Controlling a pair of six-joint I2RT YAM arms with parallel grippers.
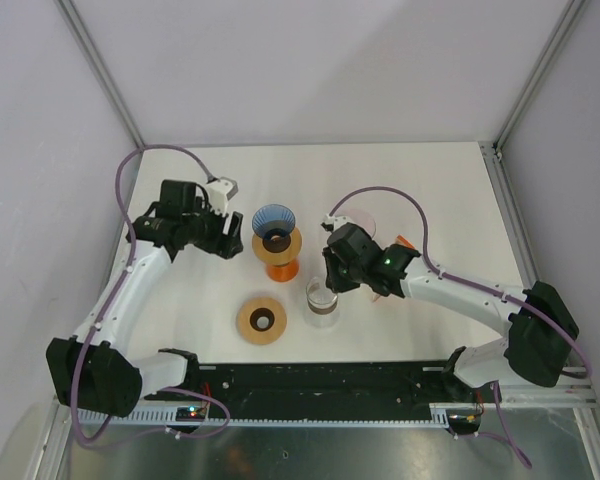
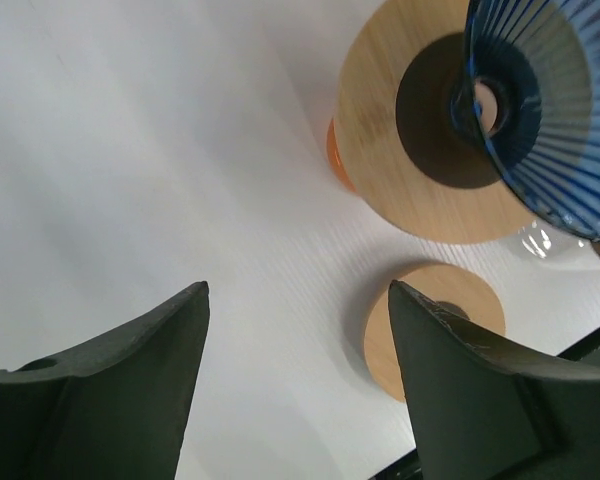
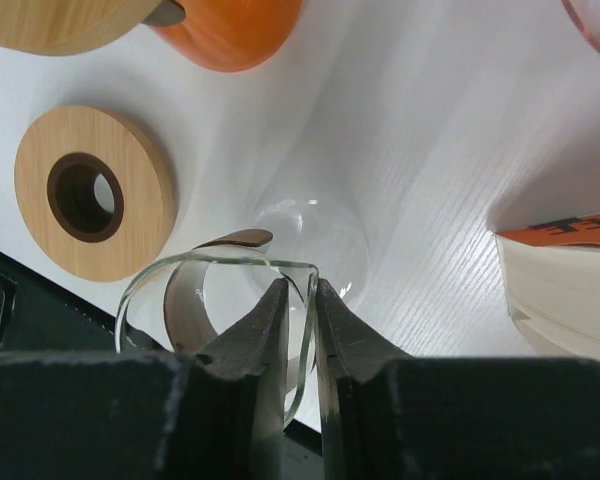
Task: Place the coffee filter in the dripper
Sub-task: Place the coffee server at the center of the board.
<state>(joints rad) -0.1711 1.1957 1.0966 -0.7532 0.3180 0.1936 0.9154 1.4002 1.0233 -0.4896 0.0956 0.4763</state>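
pale walls box in a white counter, where the blue dripper sits on a wooden ring atop an orange stand, with the left claw spread wide and empty just beside it. the right claw straddles the rim of a glass cup, jaws a sliver apart, and i cannot tell whether they pinch it. the orange-labelled stack of paper filters lies on the counter just right of that claw, apart from the dripper.
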